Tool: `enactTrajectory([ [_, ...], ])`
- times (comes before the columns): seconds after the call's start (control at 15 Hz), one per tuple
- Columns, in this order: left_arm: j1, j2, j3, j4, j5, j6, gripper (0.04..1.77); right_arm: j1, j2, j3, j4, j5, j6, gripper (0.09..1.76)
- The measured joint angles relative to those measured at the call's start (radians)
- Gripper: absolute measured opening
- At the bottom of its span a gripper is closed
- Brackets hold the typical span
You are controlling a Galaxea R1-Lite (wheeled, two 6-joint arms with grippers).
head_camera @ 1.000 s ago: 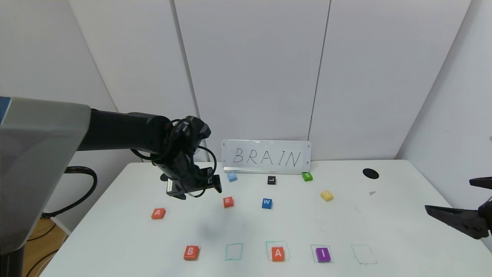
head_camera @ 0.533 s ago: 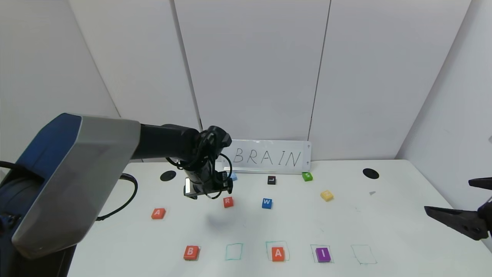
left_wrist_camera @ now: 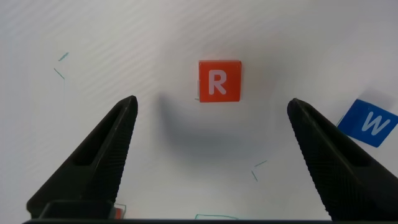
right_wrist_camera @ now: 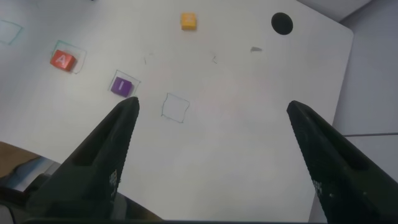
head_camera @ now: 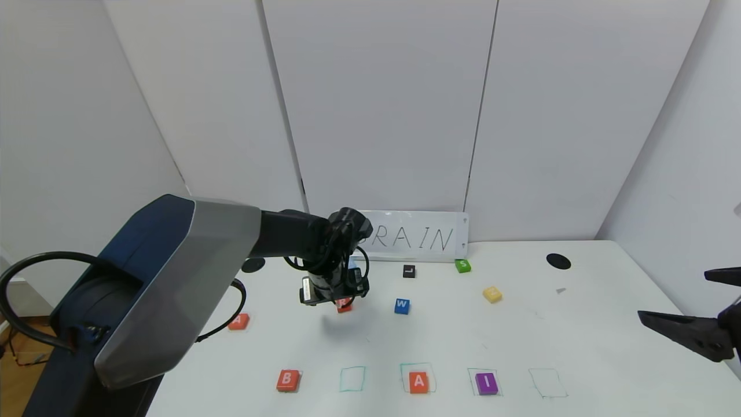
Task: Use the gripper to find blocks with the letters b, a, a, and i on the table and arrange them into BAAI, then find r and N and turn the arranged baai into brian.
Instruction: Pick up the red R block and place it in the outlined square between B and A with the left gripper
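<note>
The orange r (head_camera: 344, 305) lies mid-table, and my left gripper (head_camera: 336, 293) hovers right over it, open. In the left wrist view r (left_wrist_camera: 219, 81) sits just ahead of the wide-spread gripper (left_wrist_camera: 212, 104), touching neither finger. Along the front row of the table (head_camera: 579, 347) are the blocks: orange B (head_camera: 288, 380), orange A (head_camera: 418, 382) and purple I (head_camera: 486, 383). A second orange A (head_camera: 238, 321) lies at the left, partly behind the arm's cable. The pale yellow N (head_camera: 492, 294) is at the right rear. My right gripper (head_camera: 674, 295) is parked open at the right edge.
A blue W block (head_camera: 402, 306) lies right of r. A black L block (head_camera: 409, 271) and green S block (head_camera: 462, 266) sit before the BRAIN sign (head_camera: 422, 237). Empty green outlines (head_camera: 352, 379) (head_camera: 547, 383) lie between B and A and right of I. Black holes (head_camera: 253, 264) (head_camera: 558, 261) mark the rear.
My left arm has moved a little right and down to directly over r, gripper still open. The right arm has not moved.
</note>
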Motion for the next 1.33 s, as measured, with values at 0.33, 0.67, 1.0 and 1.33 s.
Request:
enactTrajectory([
  [0.33, -0.001, 0.042, -0.003, -0.061, 0.013, -0.03, 1.71, 0.0, 0.001, 0.0, 0.0, 0.0, 0.0, 1.71],
  [0.67, -0.001, 0.063, -0.002, -0.073, 0.015, -0.027, 1.72, 0.006, 0.003, 0.002, 0.0, 0.0, 0.0, 1.71],
  [1.0, -0.001, 0.067, 0.0, -0.071, 0.014, -0.026, 1.72, 0.008, 0.004, 0.003, 0.0, 0.0, 0.0, 1.71],
  [1.33, 0.0, 0.067, 0.003, -0.071, 0.012, -0.026, 1.35, 0.013, 0.004, 0.003, 0.0, 0.0, 0.0, 1.71],
])
